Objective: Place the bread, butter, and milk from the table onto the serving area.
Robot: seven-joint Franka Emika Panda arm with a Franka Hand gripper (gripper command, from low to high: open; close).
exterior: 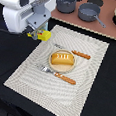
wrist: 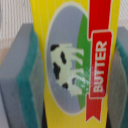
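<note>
Butter (wrist: 75, 60) sits clamped between the two fingers (wrist: 22, 82) of the gripper (exterior: 40, 34), its printed face turned squarely to the wrist camera; the box is flat, rigid-looking yellow card with a cow on a grey oval, a green swathe and a red ribbon reading BUTTER; teal pads backed by grey blocks press both narrow sides, a grip that suits a thin slab. Directly below the gripper lies the serving area (exterior: 93, 67), a finely striped white-and-grey mat, so the box appears held over the mat's edge for setting down. Farther out from the gripper, mid-mat, the bread (exterior: 62, 59) rests on a tan round plate (exterior: 51, 66), a glossy golden loaf with pale slashes, flanked by orange-handled cutlery (exterior: 67, 79). Beyond the mat spreads the black table (exterior: 102, 105); grey pots (exterior: 89, 11) stand on a pinkish board (exterior: 108, 26). No milk is visible.
</note>
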